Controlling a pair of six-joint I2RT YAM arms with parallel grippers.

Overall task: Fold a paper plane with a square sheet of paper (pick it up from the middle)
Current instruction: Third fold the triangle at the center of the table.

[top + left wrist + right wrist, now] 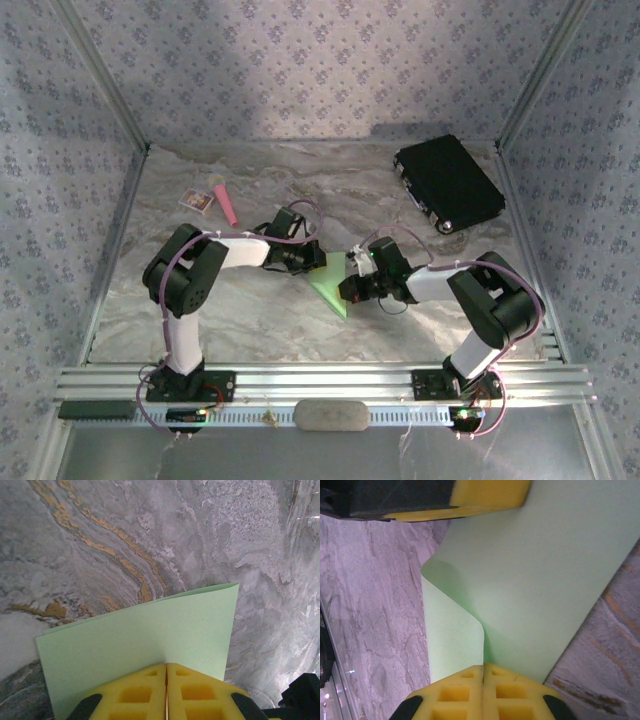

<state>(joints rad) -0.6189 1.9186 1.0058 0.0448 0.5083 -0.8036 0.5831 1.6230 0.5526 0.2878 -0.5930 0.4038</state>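
Note:
The square sheet of paper (328, 290) is lime green and hangs between both grippers, just above the marble table at its middle. My left gripper (316, 262) is shut on one edge of it; in the left wrist view its yellow pads (135, 692) press together on the sheet (145, 640). My right gripper (350, 281) is shut on the opposite side. In the right wrist view the sheet (540, 575) curls over into a loose fold beside that gripper's pads (515, 692). A paper plane is not yet folded.
A black case (447, 182) lies at the back right. A pink stick with a yellow tip (224, 200) and a small white card (196, 200) lie at the back left. An aluminium rail (320, 382) runs along the near edge. Patterned walls enclose the table.

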